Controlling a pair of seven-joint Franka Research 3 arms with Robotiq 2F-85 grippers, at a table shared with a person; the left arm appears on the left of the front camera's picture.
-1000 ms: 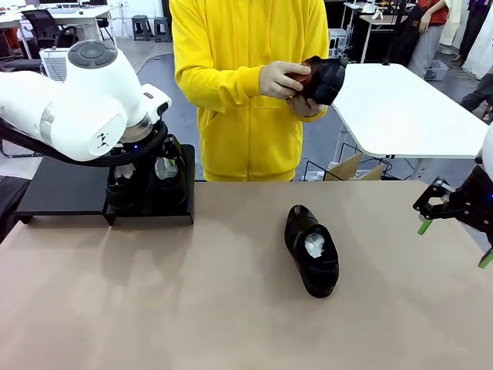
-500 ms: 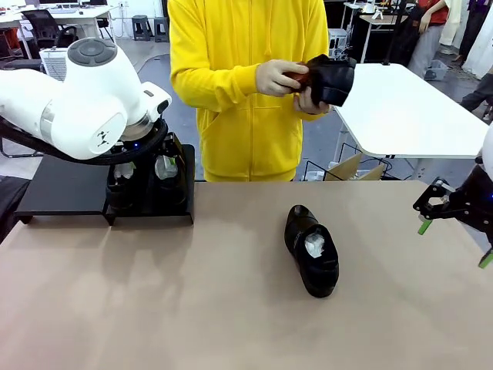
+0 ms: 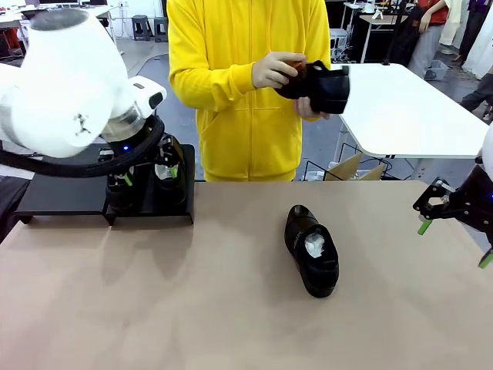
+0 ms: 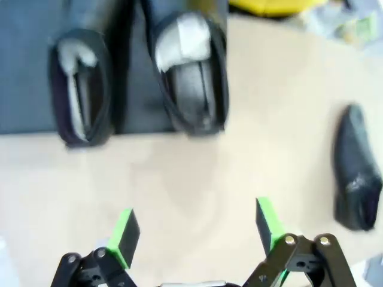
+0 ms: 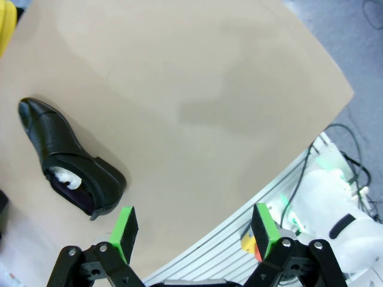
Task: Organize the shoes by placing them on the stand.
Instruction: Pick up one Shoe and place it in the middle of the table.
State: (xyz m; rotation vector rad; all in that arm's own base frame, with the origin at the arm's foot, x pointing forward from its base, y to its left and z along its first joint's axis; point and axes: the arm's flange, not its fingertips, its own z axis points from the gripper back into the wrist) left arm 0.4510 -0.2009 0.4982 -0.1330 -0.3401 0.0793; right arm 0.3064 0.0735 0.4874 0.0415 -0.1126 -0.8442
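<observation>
Shoes [image 4: 191,72] on the stand [image 4: 24,66] ahead of the empty, wide-open left gripper [image 4: 194,224]; right gripper [image 5: 194,230] likewise.

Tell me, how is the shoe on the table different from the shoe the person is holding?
The table shoe lies flat on the table, untouched; the held shoe is up in the air, in the person's hands. The table shoe shows white paper inside; the held shoe's inside is turned out of sight. Both are black and shiny.
</observation>
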